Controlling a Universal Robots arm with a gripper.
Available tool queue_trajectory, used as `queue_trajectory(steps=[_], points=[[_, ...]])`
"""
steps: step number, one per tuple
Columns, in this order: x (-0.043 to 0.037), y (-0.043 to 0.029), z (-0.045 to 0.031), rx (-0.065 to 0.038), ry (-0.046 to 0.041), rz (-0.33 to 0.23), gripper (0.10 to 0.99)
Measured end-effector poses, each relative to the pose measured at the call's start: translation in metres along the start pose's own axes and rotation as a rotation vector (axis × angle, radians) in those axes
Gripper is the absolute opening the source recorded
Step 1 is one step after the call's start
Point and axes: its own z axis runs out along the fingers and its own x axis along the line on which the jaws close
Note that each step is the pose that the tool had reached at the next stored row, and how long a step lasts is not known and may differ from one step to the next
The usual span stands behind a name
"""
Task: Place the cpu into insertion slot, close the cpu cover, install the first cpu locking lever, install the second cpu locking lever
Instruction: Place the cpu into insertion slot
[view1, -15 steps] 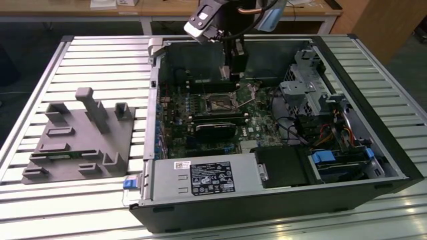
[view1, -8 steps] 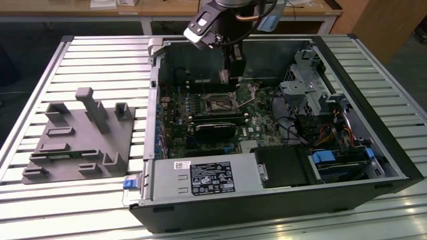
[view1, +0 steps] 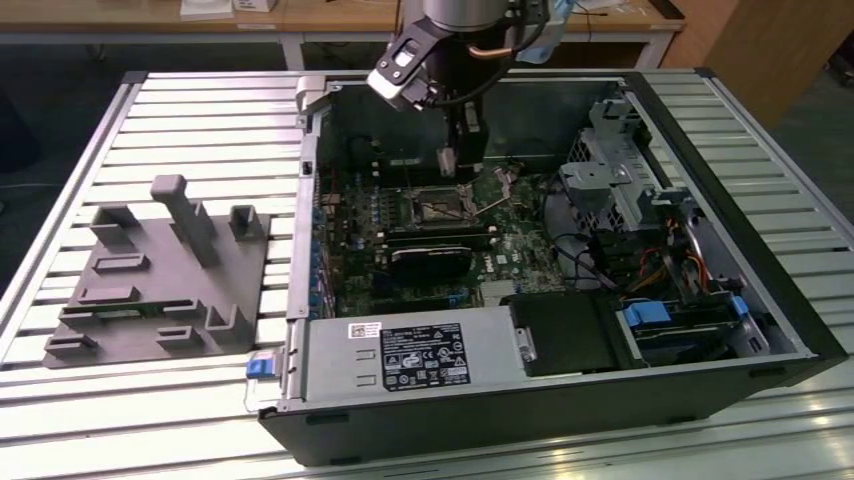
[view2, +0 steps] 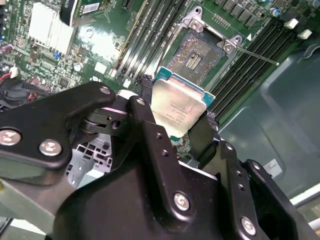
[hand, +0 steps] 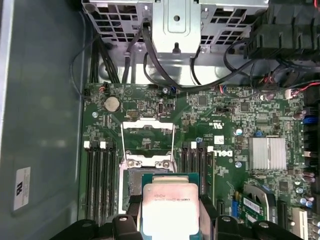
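A slatted metal desk (view1: 200, 110) was seen carrying an open computer case (view1: 747, 250), with a grey moulded fixture (view1: 147, 290) laid beside it on the exterior view's left. Inside the case the green motherboard (hand: 240, 125) was exposed, and the arm was positioned above it.

The tool (view2: 176, 112) was closed narrowly on the cpu (view2: 172, 97), which was gripped by two opposite edges with its silver-grey face turned towards the wrist cameras. The cpu was held in the air above the board, apart from the insertion slot (view2: 197, 55) and not yet seated. The cpu cover (hand: 148, 126) was found swung open, so the slot's dark centre was left uncovered. A thin locking lever (view2: 257, 55) was seen released beside the slot.

Several risks are judged from here. Only thin edges were pinched, so the cpu could be let slip or twisted in the grip. If it were lowered off-square or offset, a corner could be caught on the silvery rim, or the fine contacts could be bent. The raised cover could also be struck.
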Motion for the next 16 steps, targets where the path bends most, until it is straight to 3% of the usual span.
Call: queue_trajectory(steps=[9,16], points=[[0.0068,-0.0014,0.0164,0.0,-0.0011,0.016,0.541],[0.0072,-0.0047,0.0288,0.0,-0.0005,0.006,0.541]])
